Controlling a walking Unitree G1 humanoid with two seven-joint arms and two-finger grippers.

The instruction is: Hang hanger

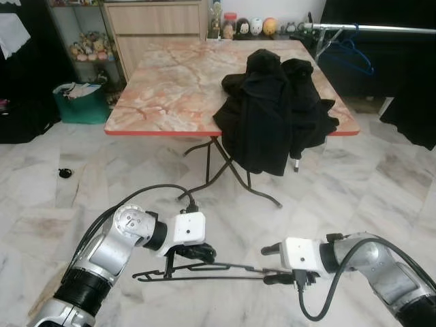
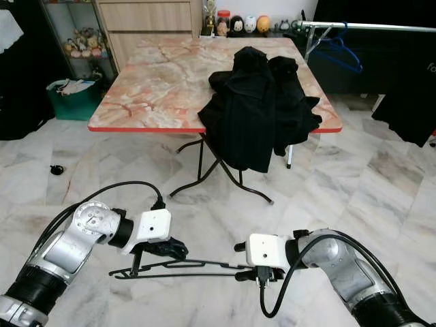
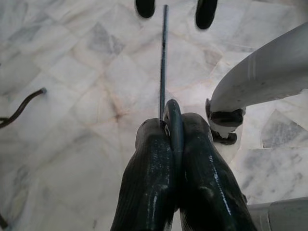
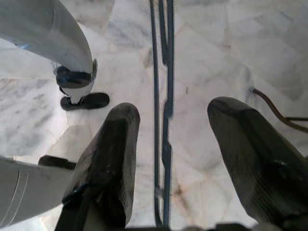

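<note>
Black hanger (image 1: 197,271): slim, held level and high above the marble floor (image 1: 381,191), between the two arms.

Left gripper (image 1: 194,252): fingers pressed together on the hanger near its middle, as the left wrist view confirms. It is the only grip on the item.

Right gripper (image 1: 272,263): fingers spread wide to either side of the hanger's far end, touching nothing.

Clothes rail (image 1: 381,28): beyond the far right corner of the table (image 1: 170,82), carrying a blue hanger (image 1: 351,51); well apart from the held item.

Black garment (image 1: 272,112): heaped on the table edge and drooping over it, between robot and rail.

Risks, as judged:
- A one-sided pinch on thin wire lets the hanger swivel or droop when lifted.
- If the right gripper closes off-centre, it may knock the end aside rather than catch it.
- The route to the rail skirts the table corner and garment; a protruding hanger end could snag either.
</note>
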